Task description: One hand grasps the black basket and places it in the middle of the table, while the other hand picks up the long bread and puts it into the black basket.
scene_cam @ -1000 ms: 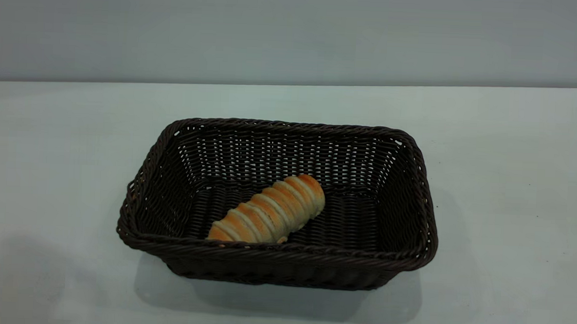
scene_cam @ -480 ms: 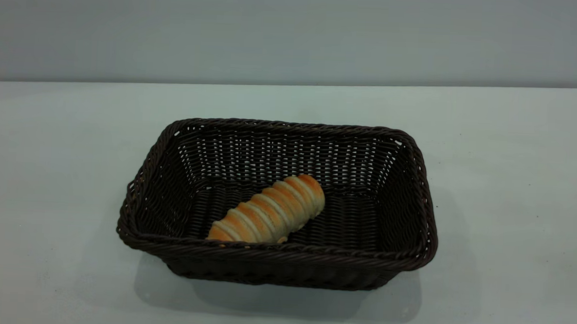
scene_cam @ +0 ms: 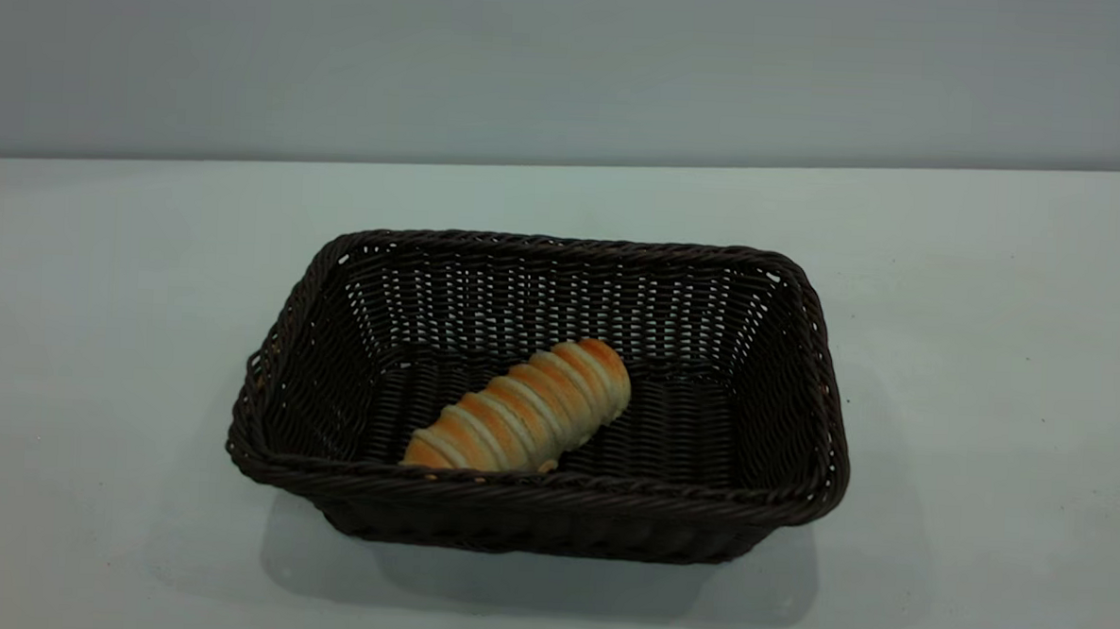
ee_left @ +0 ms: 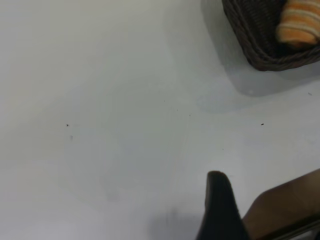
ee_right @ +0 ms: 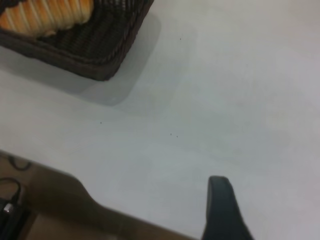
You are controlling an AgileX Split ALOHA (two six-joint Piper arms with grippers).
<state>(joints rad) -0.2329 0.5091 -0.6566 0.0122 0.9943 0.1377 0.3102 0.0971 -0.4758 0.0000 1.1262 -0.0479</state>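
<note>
The black basket (scene_cam: pixel 533 488) stands in the middle of the table (scene_cam: pixel 992 371). The long bread (scene_cam: pixel 523 407) lies slanted on the basket's floor, toward its front left. Neither gripper shows in the exterior view. Part of my left gripper (ee_left: pixel 217 200) shows in the left wrist view over bare table, well away from the basket's corner (ee_left: pixel 250 45) and the bread's end (ee_left: pixel 300 25). Part of my right gripper (ee_right: pixel 220 200) shows in the right wrist view over bare table, also away from the basket (ee_right: pixel 110 50) and the bread (ee_right: pixel 45 12). Neither holds anything that I can see.
A plain grey wall (scene_cam: pixel 571 69) runs behind the table. The table's edge with a brown surface beyond it shows in the left wrist view (ee_left: pixel 285 205) and in the right wrist view (ee_right: pixel 50 200), where dark cables (ee_right: pixel 10 200) lie.
A faint shadow on the table's front left has faded away. The basket and the bread have not moved.
</note>
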